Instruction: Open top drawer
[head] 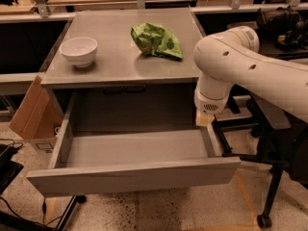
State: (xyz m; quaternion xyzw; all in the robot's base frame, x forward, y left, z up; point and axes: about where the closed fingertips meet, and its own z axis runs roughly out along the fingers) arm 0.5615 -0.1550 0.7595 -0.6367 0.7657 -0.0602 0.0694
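The top drawer (134, 174) of the grey table stands pulled far out, its flat handleless front panel nearest the camera. Its grey tray interior (137, 147) holds nothing. My white arm reaches in from the right. My gripper (204, 120) hangs below the wrist at the drawer's right rear corner, just above its right side wall; only a tan tip of it shows under the wrist. No other drawers show.
On the grey tabletop (115, 64) stand a white bowl (78, 51) at the left and a crumpled green bag (156, 40) at the right. A cardboard box (30, 112) leans at the table's left. A black chair base (269, 177) stands at the right.
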